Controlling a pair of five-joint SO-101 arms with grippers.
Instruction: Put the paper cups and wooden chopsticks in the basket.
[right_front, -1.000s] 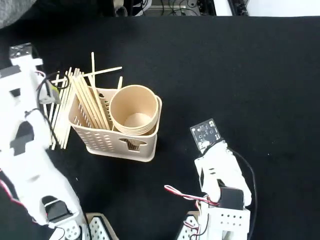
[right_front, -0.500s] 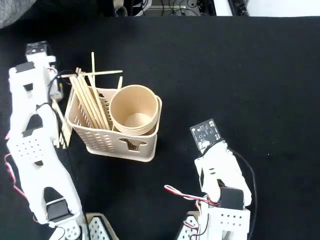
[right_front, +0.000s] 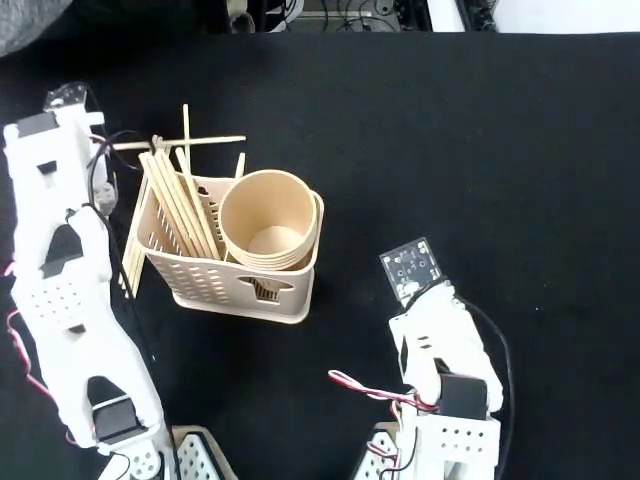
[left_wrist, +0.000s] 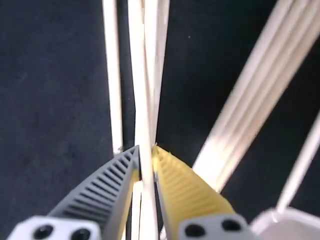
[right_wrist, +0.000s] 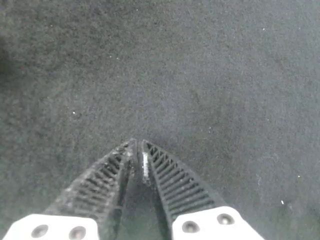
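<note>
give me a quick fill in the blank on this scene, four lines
1. The left pincer is ____ on chopsticks.
2. The cups stand ____ the basket.
3. The right pincer holds ____.
4. The table is ____ in colour.

Missing words: shut; inside; nothing; black.
</note>
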